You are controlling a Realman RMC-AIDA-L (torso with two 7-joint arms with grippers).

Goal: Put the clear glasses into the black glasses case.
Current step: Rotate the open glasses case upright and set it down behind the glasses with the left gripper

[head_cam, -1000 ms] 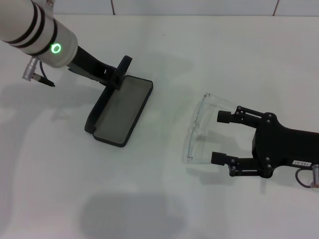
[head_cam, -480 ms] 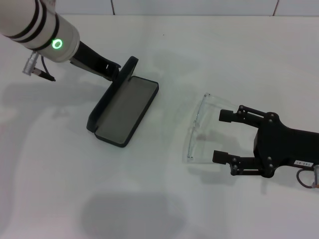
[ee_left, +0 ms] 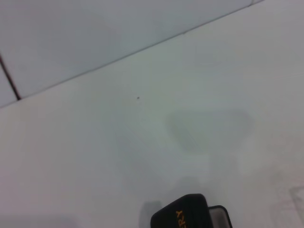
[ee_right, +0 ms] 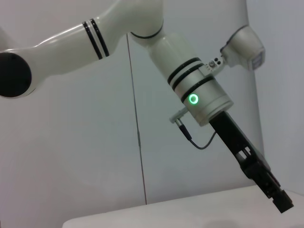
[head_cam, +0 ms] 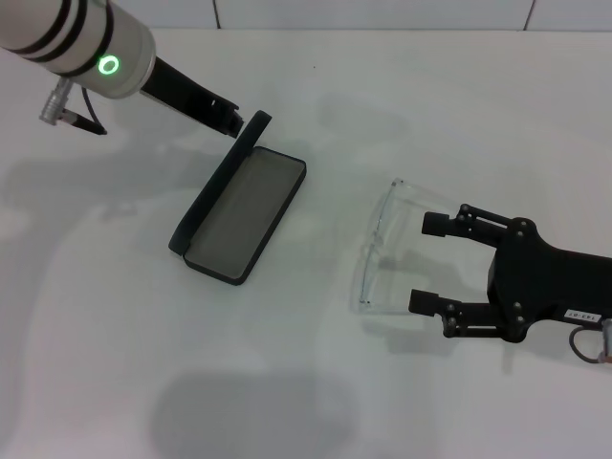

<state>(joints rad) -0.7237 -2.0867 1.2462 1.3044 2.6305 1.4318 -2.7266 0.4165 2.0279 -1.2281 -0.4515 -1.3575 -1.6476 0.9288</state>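
The black glasses case (head_cam: 245,212) lies open left of centre, grey lining up, its lid (head_cam: 221,182) standing nearly upright along its left side. My left gripper (head_cam: 232,120) is shut, its tip beside the lid's far corner; I cannot tell whether it touches. The left wrist view shows that lid corner (ee_left: 183,217) with orange lettering. From the right wrist view the left gripper (ee_right: 281,203) looks shut with nothing in it. The clear glasses (head_cam: 375,251) lie on the table right of the case. My right gripper (head_cam: 426,263) is open, its fingertips just right of the glasses' temples.
The white tabletop (head_cam: 287,363) runs to a tiled wall (head_cam: 382,11) at the back. My left forearm with its green ring light (head_cam: 110,65) hangs over the far left corner. The right arm's black body (head_cam: 545,282) lies near the right edge.
The left gripper moved back and to the right, and the lid stayed almost upright. The case slid slightly right. The right gripper and glasses stayed put.
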